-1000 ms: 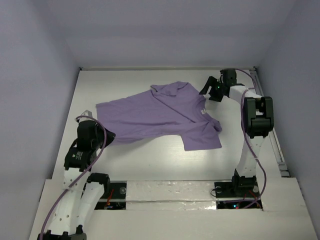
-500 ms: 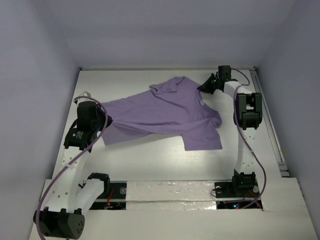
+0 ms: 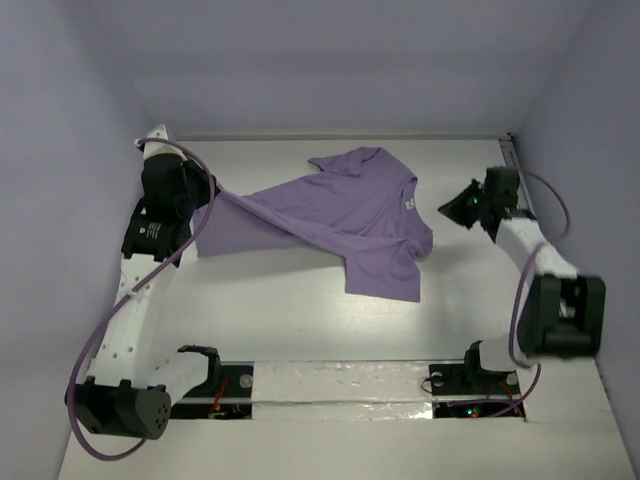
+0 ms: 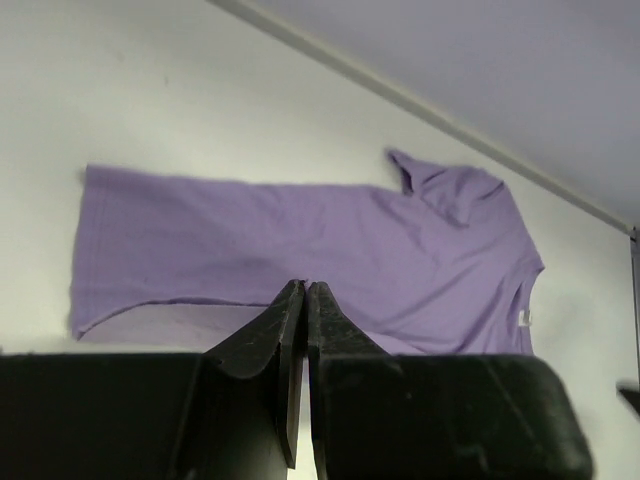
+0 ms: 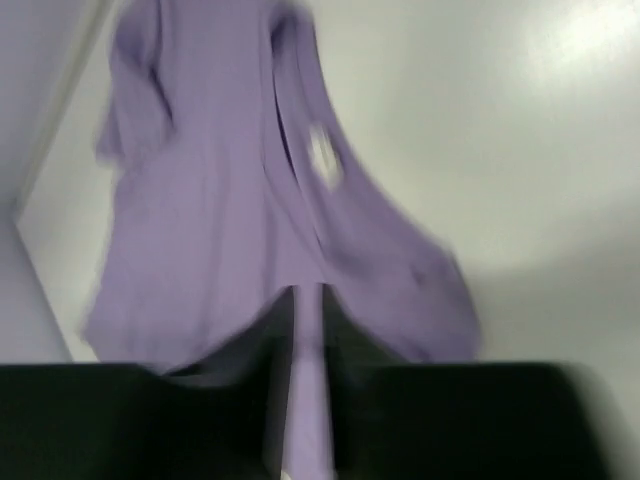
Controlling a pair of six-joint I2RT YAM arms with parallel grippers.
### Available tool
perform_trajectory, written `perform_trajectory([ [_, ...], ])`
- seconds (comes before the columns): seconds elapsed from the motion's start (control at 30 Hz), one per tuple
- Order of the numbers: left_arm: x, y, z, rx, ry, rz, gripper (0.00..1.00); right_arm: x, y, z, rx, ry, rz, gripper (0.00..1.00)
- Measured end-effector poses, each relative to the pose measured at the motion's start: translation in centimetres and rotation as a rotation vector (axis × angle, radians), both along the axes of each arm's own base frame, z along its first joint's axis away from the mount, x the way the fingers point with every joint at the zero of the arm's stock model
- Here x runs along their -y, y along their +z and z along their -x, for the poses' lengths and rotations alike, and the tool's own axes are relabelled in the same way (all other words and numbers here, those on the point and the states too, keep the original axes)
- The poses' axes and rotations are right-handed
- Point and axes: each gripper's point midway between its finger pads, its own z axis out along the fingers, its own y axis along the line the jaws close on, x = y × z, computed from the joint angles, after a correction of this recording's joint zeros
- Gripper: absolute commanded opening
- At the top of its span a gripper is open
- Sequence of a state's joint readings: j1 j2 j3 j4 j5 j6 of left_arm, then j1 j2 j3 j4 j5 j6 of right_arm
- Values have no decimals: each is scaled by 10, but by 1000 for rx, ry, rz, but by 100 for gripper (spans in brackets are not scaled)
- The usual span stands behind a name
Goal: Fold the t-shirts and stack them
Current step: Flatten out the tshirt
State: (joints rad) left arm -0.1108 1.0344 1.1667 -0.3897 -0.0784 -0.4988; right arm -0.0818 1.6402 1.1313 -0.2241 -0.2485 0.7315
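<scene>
White table (image 3: 300, 320), plain lavender t-shirt (image 3: 330, 215), rumpled and skewed.

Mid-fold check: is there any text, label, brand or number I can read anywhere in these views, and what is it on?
No readable text in any view.
White tag at the neck of the t-shirt: too small in the top view and too blurred in the wrist views to read.
The t-shirt shows no print.

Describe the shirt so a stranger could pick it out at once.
Look at the white table, its far half. The t-shirt sprawls there: the only cloth in view, plain lavender, short-sleeved, with a small white tag at one edge.
</scene>
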Motion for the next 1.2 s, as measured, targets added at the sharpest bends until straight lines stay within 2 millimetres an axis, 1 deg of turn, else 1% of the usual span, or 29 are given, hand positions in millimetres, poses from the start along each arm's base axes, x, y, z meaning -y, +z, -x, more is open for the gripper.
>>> perform_trajectory([
  [0.03, 1, 5, -6, 15, -6, -6, 0, -5, 6, 31, 16, 6, 5, 1],
  [0.07, 2, 8, -11, 28, -14, -14, 0, -9, 8, 59, 15, 7, 5, 4],
  [0.1, 3, 8, -16, 34, -23, -20, 0, -12, 6, 84, 9, 13, 8, 9],
  [0.13, 4, 6, -19, 32, -31, -28, 0, -15, -1, 113, -13, 17, 11, 26],
  [0.2, 6, 0, -24, 16, -50, -43, 0, -17, -19, 153, -82, 28, 17, 34],
  [0.23, 6, -3, -26, 9, -57, -47, 0, -19, -27, 171, -125, 32, 15, 42],
  [0.3, 10, -8, -29, -1, -78, -48, 0, -25, -40, 202, -200, 55, 11, 44],
  [0.33, 13, -9, -29, 0, -93, -43, 0, -33, -44, 214, -227, 84, 6, 48],
  [0.37, 16, -11, -29, -1, -107, -36, 0, -42, -47, 226, -258, 122, 8, 48],
  [0.43, 21, -15, -27, -1, -134, -23, 0, -55, -53, 243, -302, 188, 20, 50],
  [0.5, 25, -22, -23, -15, -156, -13, 0, -62, -59, 254, -342, 226, 40, 52],
  [0.6, 29, -29, -17, -29, -181, 0, 0, -65, -72, 261, -406, 252, 77, 51],
  [0.67, 32, -29, -14, -28, -193, 9, 0, -67, -83, 264, -453, 264, 113, 49],
  [0.77, 34, -25, -10, -17, -205, 18, 0, -73, -103, 272, -530, 301, 179, 48],
  [0.83, 35, -23, -7, -7, -212, 24, 0, -76, -110, 274, -555, 312, 201, 48],
  [1.03, 37, -22, 2, 6, -222, 37, 0, -78, -111, 257, -531, 275, 217, 43],
  [1.2, 37, -22, 5, 11, -226, 39, 0, -76, -110, 243, -490, 240, 233, 45],
])
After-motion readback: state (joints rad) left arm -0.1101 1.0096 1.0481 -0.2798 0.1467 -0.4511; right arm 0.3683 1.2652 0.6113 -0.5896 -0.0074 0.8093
